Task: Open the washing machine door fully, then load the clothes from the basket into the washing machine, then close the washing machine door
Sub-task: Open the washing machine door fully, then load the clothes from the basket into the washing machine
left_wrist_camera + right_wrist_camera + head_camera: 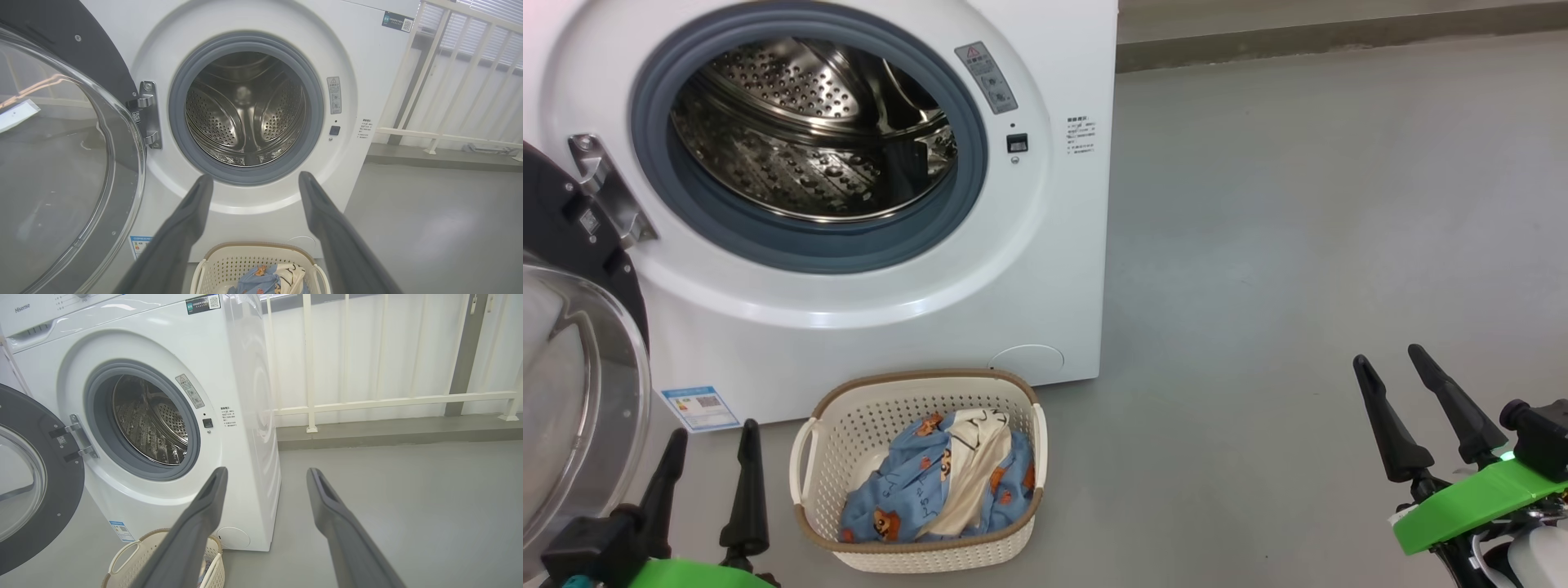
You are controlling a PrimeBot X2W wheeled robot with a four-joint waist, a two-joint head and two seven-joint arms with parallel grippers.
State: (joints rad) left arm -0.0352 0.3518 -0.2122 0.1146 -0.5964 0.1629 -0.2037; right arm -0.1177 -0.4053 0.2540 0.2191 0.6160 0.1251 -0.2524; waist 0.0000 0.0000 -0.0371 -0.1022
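Note:
The white washing machine [1029,269] stands in front of me, its steel drum [809,122] bare inside the grey gasket. Its door [572,359] hangs swung out to the left, black rim and glass bowl showing. On the floor before the machine sits the cream basket [825,457], holding light blue printed clothes [898,490] and a cream-white piece [976,461]. My left gripper [715,441] is open, just left of the basket. My right gripper [1392,363] is open, well to the right over bare floor. The door [61,163], drum [245,110] and basket [229,263] appear in the left wrist view.
Grey floor [1298,245] stretches to the right of the machine. A low kerb [1339,37] runs along the back, with a white railing [388,402] above it. A blue label [698,407] sits low on the machine front.

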